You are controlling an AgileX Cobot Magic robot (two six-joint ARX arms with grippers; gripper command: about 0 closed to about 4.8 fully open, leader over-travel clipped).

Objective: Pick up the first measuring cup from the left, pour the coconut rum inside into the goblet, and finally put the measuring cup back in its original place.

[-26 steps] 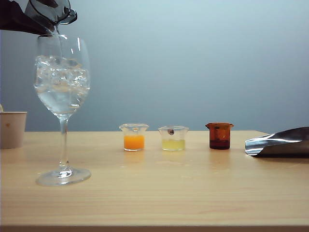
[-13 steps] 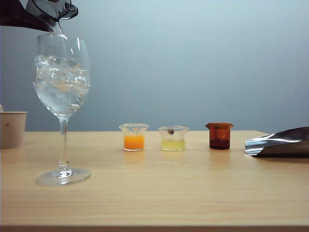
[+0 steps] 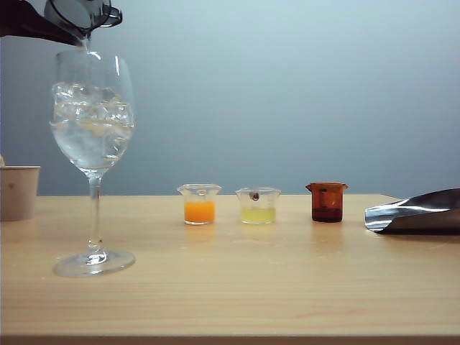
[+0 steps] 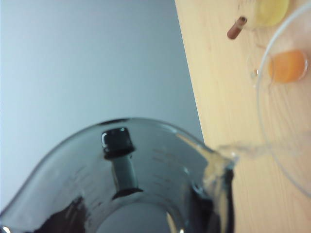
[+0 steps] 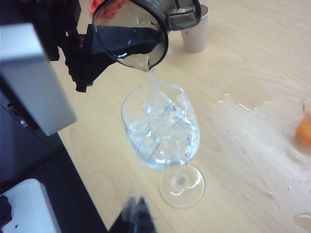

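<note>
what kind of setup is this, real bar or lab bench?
Likely a lab bench staged as a drinks station: bare wooden table against a plain grey backdrop, a goblet of ice, small measuring cups in a row, and the left gripper tipping the first measuring cup over it.

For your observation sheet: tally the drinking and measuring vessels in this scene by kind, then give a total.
Measuring cups: 4 (smoky-grey, orange-filled, yellow-filled, amber)
Goblets: 1
Paper cups: 1
Total: 6

The first measuring cup [image 3: 79,16] tips above the goblet [image 3: 92,144], left of three cups.
</note>
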